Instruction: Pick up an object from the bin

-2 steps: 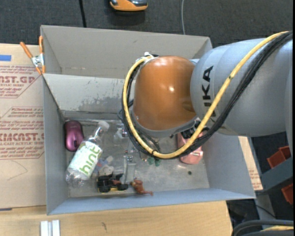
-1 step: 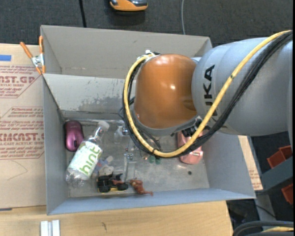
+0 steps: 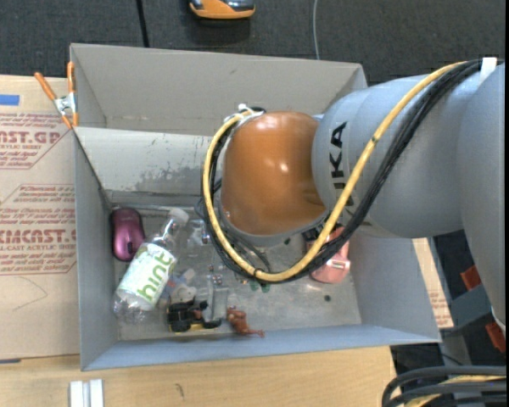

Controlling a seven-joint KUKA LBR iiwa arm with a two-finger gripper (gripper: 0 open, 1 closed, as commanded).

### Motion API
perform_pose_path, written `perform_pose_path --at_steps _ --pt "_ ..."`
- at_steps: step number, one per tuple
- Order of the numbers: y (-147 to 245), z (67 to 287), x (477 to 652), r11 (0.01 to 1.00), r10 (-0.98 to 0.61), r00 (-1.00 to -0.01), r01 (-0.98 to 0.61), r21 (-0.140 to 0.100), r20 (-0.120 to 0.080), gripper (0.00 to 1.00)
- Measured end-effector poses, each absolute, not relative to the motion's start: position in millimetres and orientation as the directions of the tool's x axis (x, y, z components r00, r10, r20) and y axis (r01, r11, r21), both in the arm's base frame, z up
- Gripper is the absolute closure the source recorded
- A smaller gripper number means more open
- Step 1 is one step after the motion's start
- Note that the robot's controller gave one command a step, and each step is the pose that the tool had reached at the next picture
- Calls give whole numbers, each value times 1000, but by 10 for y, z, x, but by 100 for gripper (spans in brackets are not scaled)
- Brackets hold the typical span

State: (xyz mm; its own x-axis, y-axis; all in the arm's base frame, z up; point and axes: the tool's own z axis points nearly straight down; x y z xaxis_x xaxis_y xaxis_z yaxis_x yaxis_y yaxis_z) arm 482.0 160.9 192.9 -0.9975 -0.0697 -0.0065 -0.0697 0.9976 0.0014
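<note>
Jaws first: I can't tell if they're wide or narrow, because they sit under the wrist's orange cover [image 3: 267,172] from where my camera looks, so I'm not calling a grab on anything. The cover hangs over the middle of the bin [image 3: 93,253], with a yellow cable [image 3: 210,185] looped around its left side and under its near edge. Right below that near edge there's a small jumble of bits [image 3: 214,288] on the bin floor, too cluttered for me to name piece by piece. Just nearer than that lies a small black clip-like thing [image 3: 185,316], close to the near wall, and right beside it, on its right, a little orange-brown scrap [image 3: 242,322]. Those are what's closest to the wrist, and which one it's actually over I can't say. Going left, a clear plastic bottle [image 3: 146,278] with a green-lettered label lies on its side, tilted, cap end pointing toward the middle. Touching or nearly touching its far-left end is a magenta mouse-shaped thing [image 3: 125,232] by the left wall. Over on the right, a pink object [image 3: 332,265] peeks out from under the arm. The fat grey arm [image 3: 424,159] comes in from the right.
</note>
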Motion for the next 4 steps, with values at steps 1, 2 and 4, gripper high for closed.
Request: perform_pose_path --at_steps 1,2,4 --pt "1577 1556 4849 999 -44 -999 -44 1 -1 0" --pt "1603 1325 4839 1000 -11 -1000 -11 0 1 0" --pt "1810 768 5078 900 -436 -900 -436 -1 -1 100"
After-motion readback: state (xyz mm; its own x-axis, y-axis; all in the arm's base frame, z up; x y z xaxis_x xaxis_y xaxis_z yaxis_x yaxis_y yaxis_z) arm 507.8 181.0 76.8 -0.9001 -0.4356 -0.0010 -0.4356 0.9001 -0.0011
